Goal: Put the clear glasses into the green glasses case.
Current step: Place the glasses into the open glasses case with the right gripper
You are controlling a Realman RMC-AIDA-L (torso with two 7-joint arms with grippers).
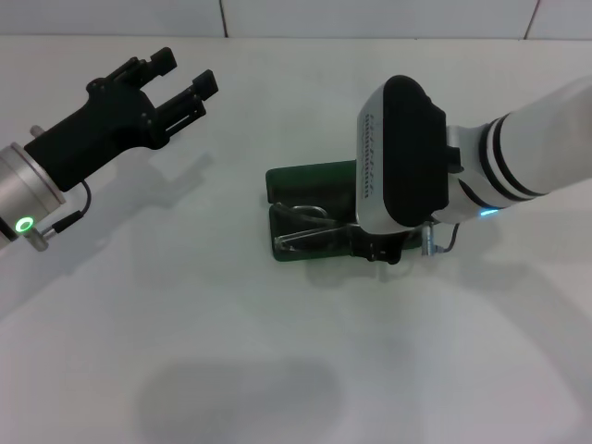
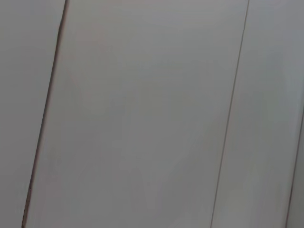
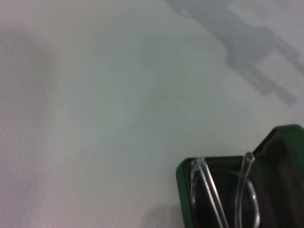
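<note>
My right gripper point(image 1: 377, 248) hangs low over the right end of the dark green rectangular hinged glasses case point(image 1: 305, 178), which lies open near the middle of the white table point(image 1: 185, 351). The bulky wrist housing hides my fingers, so I cannot tell whether they are spread or closed, nor whether they touch anything.

The clear, colourless plastic glasses point(image 1: 305, 231) lie inside the case's lower tray, with the lid standing open on the side toward the table's far edge. In my right wrist view the glasses point(image 3: 223, 194) sit within the green rim of the case point(image 3: 183, 190): one transparent arm runs along the dark lining and a lens curve rises near the lid.

My left gripper point(image 1: 181, 85) is held up above the table's far left part, well apart from the case, its two black fingers spread with a clear gap between them and nothing held. Its wrist camera sees only pale panels with thin seams.

Bare white surface stretches from the case toward the near edge and toward the left edge, and a strip lies between the lid and the far edge
</note>
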